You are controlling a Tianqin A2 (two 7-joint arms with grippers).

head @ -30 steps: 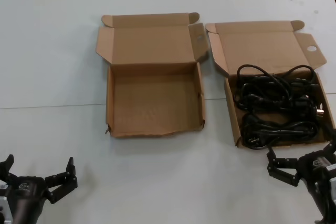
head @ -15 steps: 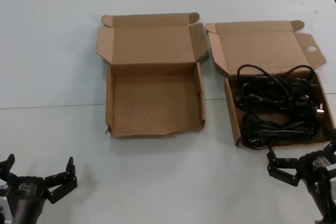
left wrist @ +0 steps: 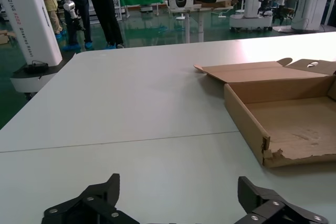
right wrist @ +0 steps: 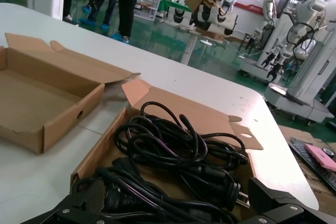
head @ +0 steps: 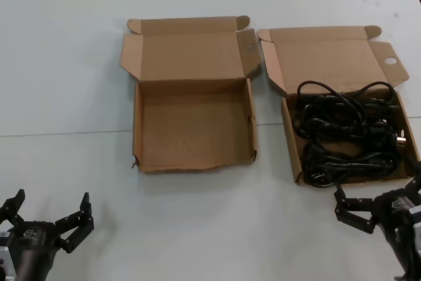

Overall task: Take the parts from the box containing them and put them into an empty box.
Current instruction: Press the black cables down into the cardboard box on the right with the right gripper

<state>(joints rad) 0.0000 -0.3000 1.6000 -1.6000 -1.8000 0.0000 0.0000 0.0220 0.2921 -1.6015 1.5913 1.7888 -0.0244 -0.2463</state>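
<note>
Two grippers wait at the near edge: left gripper (head: 46, 218) spread open, idle; right gripper (head: 378, 205) also open, just before the holed box (head: 388, 60). Its tangled black rubber cables (head: 347, 133) could snag together on lifting. Beyond, the torn-fronted cardboard box (head: 193, 129) sits bare.

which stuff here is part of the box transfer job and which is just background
Part of the job:
- power cables
- holed-flap box holding them
- ragged-front empty box
- right gripper, open, near the cables
- left gripper, open, idle

Just around:
- white table
- other robots behind
</note>
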